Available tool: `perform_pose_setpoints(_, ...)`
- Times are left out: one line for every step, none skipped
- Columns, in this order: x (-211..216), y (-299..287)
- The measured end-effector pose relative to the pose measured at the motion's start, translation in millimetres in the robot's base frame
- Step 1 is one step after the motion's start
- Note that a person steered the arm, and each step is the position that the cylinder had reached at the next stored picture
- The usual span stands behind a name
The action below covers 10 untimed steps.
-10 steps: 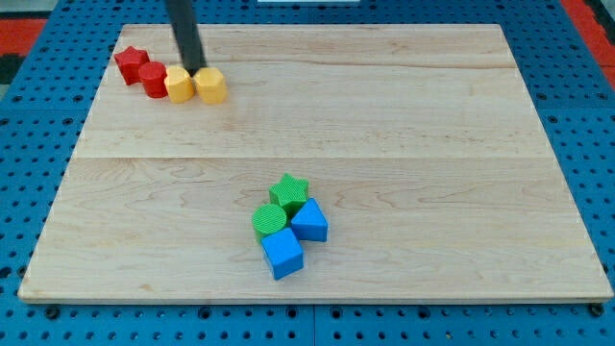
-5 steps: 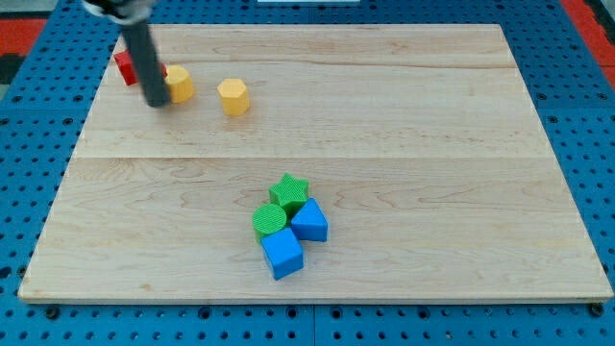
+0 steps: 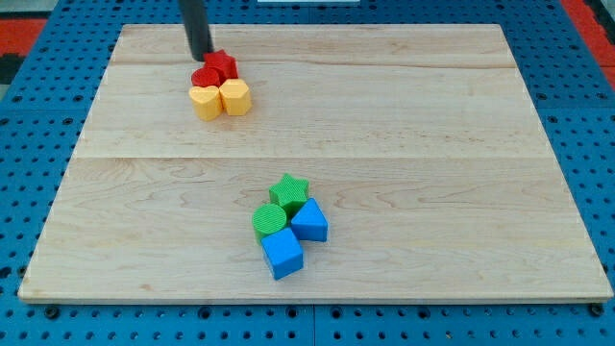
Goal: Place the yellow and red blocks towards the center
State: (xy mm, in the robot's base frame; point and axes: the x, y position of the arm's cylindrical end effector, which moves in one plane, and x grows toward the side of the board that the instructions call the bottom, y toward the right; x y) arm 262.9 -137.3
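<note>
Four blocks sit bunched in the upper left part of the wooden board (image 3: 461, 144). A red star block (image 3: 222, 65) and a red round block (image 3: 204, 78) lie above a yellow block (image 3: 205, 102) and a yellow hexagonal block (image 3: 235, 97). They touch one another. My tip (image 3: 202, 58) stands just above the red round block and left of the red star, touching or nearly touching them. The rod rises out of the view's top.
Below the board's middle lies a second cluster: a green star block (image 3: 289, 191), a green round block (image 3: 271, 220), a blue block (image 3: 309, 221) and a blue cube (image 3: 282, 253). A blue pegboard (image 3: 29, 144) surrounds the board.
The red blocks and one yellow block have moved right from the top left corner and now sit against the yellow hexagon. My tip has moved right and up, behind the red blocks.
</note>
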Motion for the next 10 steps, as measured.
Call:
perform_pose_setpoints(19, -15)
perform_pose_setpoints(47, -21)
perform_pose_setpoints(70, -42)
perform_pose_setpoints(94, -34)
perform_pose_setpoints(97, 21)
perform_pose_setpoints(111, 27)
perform_pose_setpoints(113, -30)
perform_pose_setpoints(143, -7)
perform_pose_setpoints(143, 83)
perform_pose_setpoints(138, 141)
